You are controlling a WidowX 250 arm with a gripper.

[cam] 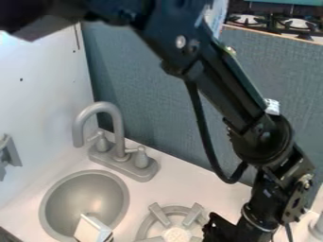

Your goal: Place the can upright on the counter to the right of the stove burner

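Near the lower edge of the view, the black hand (pixel 217 229) hangs low on the arm (pixel 221 85), just beside a round grey burner (pixel 176 234) with raised ribs. Whether it is spread or closed, or grips anything, cannot be told. The burner lies on the white surface (pixel 192 190), and is the thing nearest the hand. To its left, a white and pale blue boxy piece (pixel 92 229) sits tilted over the lower part of the round sink (pixel 95 194); whether it rests on the basin or stands in front of it is unclear. Behind the sink rises a grey faucet (pixel 118 127) between two handles.

Careful work this low calls for small, slow moves, with enough lift to clear the burner's ribs before any sideways travel. The wrist is best kept steady, since a tilt could knock the burner. Any path towards the sink should pass well in front of the faucet, and the black cable (pixel 200 123) (a loose loop, easily forgotten) needs room to swing without catching.
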